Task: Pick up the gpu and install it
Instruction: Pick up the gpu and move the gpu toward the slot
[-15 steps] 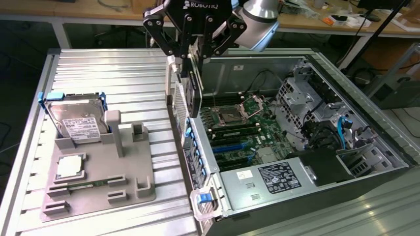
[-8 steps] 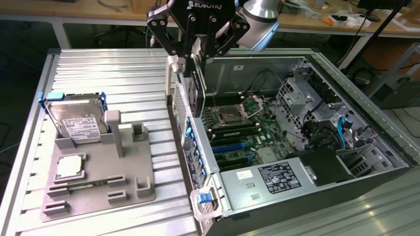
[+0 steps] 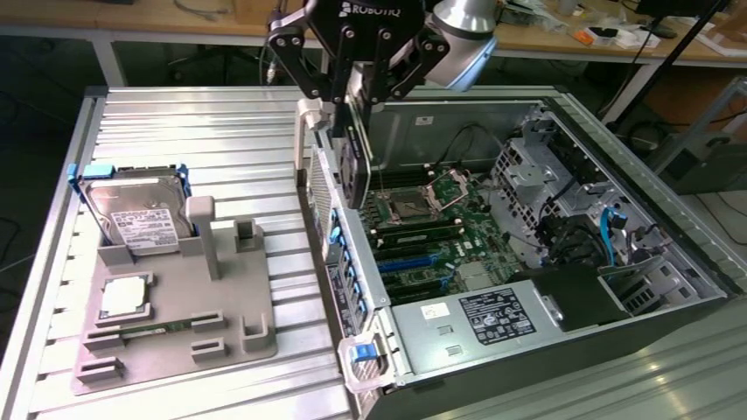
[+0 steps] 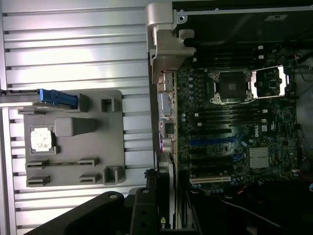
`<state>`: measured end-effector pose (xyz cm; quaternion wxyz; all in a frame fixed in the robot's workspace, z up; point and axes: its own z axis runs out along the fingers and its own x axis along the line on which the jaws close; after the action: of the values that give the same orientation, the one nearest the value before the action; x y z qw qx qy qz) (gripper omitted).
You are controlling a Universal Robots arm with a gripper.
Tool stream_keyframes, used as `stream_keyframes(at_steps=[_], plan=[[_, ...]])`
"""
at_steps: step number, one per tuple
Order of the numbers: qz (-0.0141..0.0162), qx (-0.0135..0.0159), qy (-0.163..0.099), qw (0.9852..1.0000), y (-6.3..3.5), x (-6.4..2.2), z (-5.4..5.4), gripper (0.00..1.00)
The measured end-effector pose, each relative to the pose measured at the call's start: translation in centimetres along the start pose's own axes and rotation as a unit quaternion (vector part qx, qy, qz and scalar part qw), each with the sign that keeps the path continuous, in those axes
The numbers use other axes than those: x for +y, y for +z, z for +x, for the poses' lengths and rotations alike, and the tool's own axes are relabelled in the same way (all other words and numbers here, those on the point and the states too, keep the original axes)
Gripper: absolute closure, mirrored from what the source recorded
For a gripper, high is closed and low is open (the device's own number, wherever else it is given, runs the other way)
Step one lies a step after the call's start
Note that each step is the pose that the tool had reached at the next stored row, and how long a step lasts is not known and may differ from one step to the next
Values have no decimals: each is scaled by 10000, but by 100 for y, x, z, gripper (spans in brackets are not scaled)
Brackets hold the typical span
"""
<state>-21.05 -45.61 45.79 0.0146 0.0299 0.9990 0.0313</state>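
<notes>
Gpu hangs upright in the upper middle of the exterior view, over the edge of the open computer case. The jaws of the gripper are closed on its top.

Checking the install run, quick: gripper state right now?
The gripper: closed, holding the gpu on edge above the open computer case.

— What does your bench area look like?
— You've got a ribbed aluminium table, and behind it a cluttered wooden workbench on white legs. The floor is dark, with a black pole at the exterior view's right.
</notes>
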Motion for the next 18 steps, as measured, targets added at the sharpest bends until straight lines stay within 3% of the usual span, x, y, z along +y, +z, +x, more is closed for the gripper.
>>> stream_keyframes(at_steps=[18], plan=[[0,0,-1,10000,4,8,-132,73]])
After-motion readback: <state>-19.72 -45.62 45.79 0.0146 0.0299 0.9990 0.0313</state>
